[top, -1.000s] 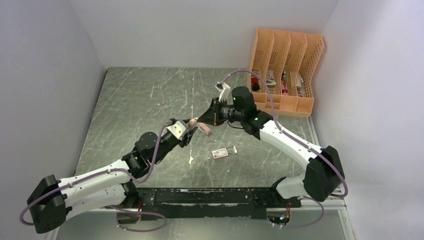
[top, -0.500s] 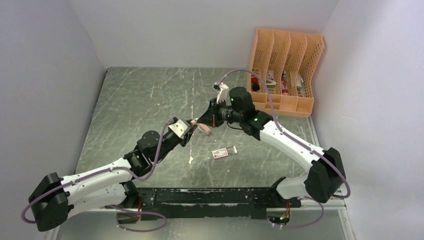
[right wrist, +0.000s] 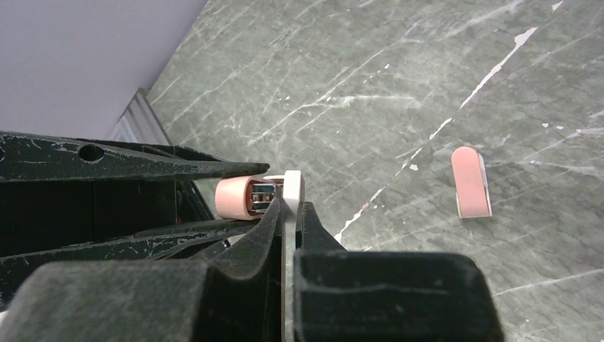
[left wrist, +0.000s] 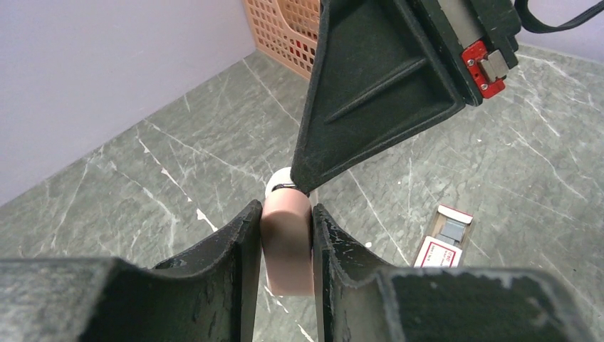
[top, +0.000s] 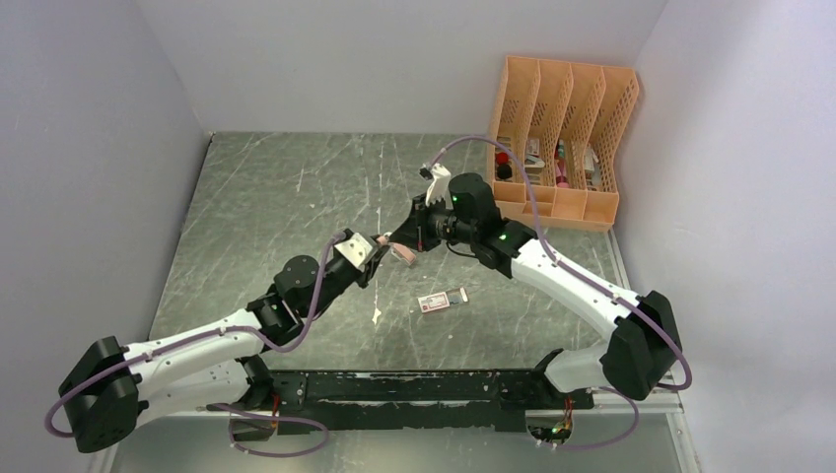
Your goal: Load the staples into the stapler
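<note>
Between the left gripper's (left wrist: 285, 214) clamped fingers sits the pink stapler (left wrist: 286, 249), its white plate pinched tight by the right gripper (right wrist: 288, 203); the staples box (left wrist: 445, 239) lies on the table (top: 266, 197) near both, touched by neither.

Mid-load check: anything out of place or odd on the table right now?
A loose pink piece lies alone on the table, apart from the stapler pinched in the left jaws. The staple box lies nearby with its grey tray slid partly out.
</note>
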You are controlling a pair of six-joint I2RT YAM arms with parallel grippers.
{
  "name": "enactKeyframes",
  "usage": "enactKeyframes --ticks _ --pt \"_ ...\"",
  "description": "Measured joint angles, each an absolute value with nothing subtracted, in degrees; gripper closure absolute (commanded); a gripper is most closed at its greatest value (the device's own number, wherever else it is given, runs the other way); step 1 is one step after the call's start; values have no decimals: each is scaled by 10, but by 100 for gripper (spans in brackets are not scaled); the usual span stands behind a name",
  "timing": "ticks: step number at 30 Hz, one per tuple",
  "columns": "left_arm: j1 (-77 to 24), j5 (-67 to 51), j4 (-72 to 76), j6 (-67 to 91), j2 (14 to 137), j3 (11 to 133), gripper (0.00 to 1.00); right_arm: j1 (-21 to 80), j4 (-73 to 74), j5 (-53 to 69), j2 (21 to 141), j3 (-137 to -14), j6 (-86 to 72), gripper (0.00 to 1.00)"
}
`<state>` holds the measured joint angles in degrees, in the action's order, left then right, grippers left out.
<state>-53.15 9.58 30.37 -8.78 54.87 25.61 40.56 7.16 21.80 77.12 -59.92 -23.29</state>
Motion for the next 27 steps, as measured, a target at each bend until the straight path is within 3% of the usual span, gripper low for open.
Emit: enactKeyframes --ticks 17,27 --pt "-531 103 334 -70 423 190 93 414 57 132 766 -588 -375 100" --pt "-531 110 349 -55 390 178 93 365 -2 133 765 -508 -452 100"
